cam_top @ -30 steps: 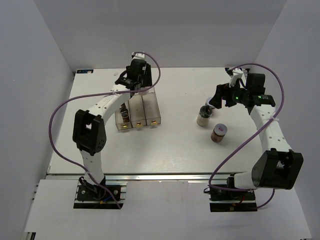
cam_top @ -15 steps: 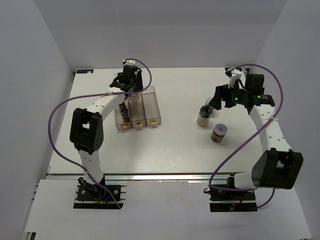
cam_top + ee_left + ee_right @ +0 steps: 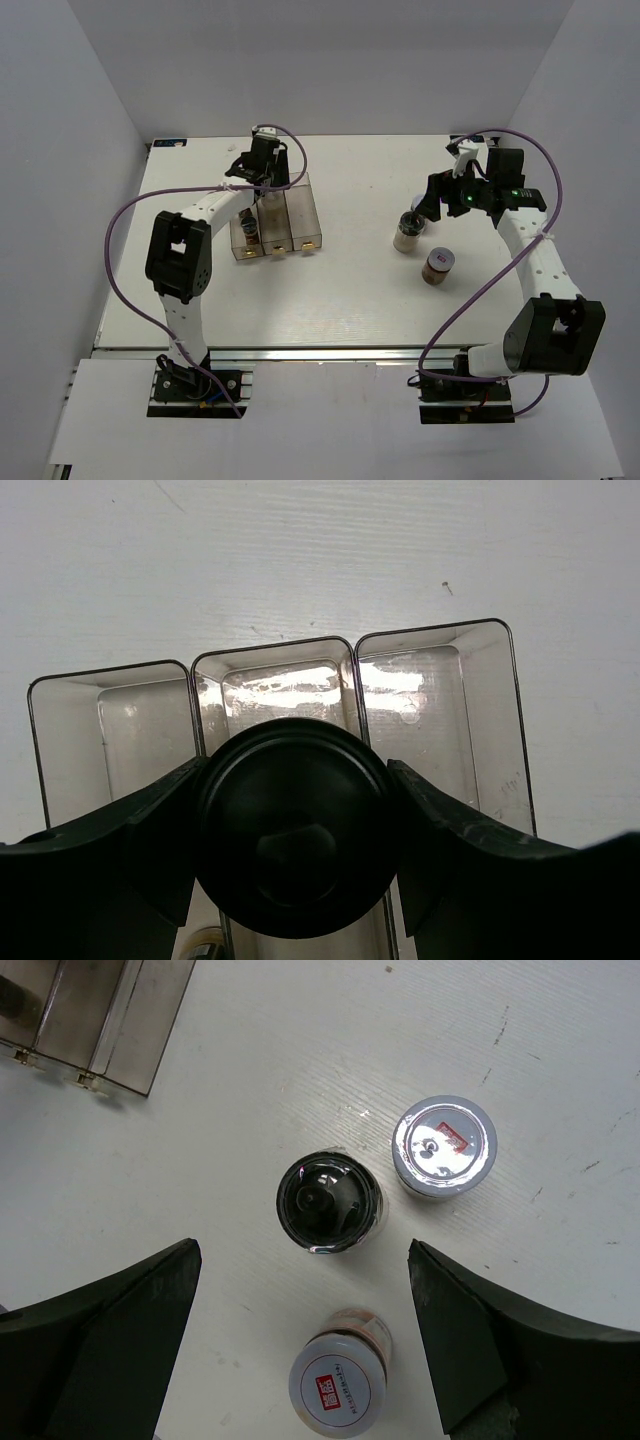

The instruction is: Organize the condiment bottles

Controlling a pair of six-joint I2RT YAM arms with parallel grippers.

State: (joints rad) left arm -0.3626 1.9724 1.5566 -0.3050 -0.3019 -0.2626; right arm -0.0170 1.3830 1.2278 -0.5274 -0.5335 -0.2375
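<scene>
From above, the left end effector [image 3: 259, 172] has edged slightly sideways over the far end of the clear rack [image 3: 300, 225] (a brown bottle [image 3: 249, 231] stands in its left compartment), while the right arm has barely changed. Left wrist: it is clenched on a black-capped bottle [image 3: 293, 825] above the middle compartment. Right wrist: the right end effector [image 3: 300, 1260] gapes released over three loose bottles [image 3: 443, 1146] on the tabletop [image 3: 250, 1080].

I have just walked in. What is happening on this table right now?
The left tool holds a black-capped bottle over the middle compartment of the clear rack. The right tool hangs open above a dark-lidded jar, a white-lidded jar and a brown-filled jar, all standing on the table.
</scene>
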